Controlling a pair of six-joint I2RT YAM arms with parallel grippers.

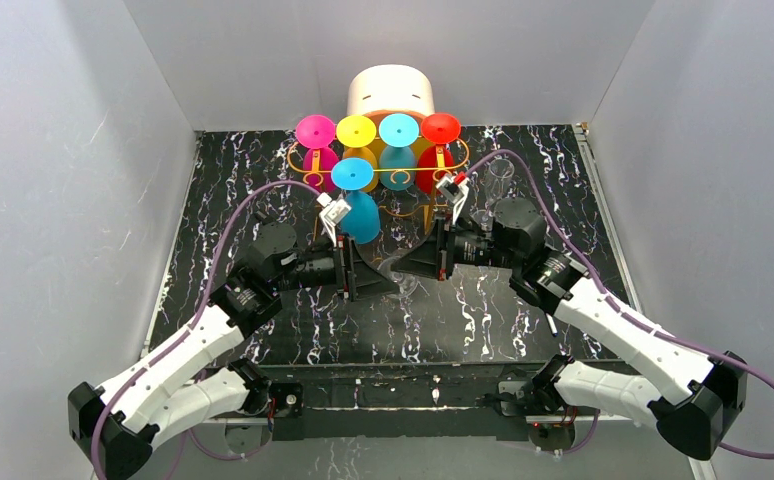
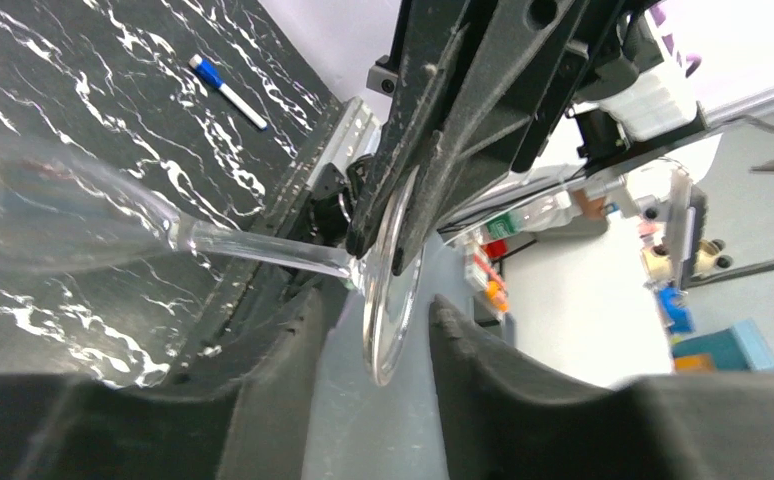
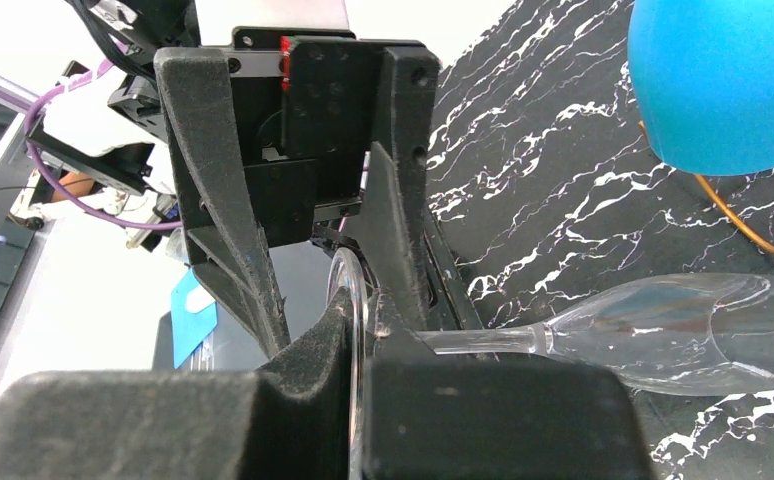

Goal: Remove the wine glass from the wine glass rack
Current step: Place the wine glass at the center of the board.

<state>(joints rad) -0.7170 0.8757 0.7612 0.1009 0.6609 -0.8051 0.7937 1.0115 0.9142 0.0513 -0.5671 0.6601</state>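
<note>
One wine glass, right tool clamping foot

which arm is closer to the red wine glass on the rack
Right. The right arm is just in front of the red wine glass; the left arm is farther left, beside the lower blue glass.

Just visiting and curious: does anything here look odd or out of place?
The clear wine glass is held upside down, its foot pinched in the right gripper, while the coloured glasses hang bowl-down on the orange-gold wire rack.
</note>
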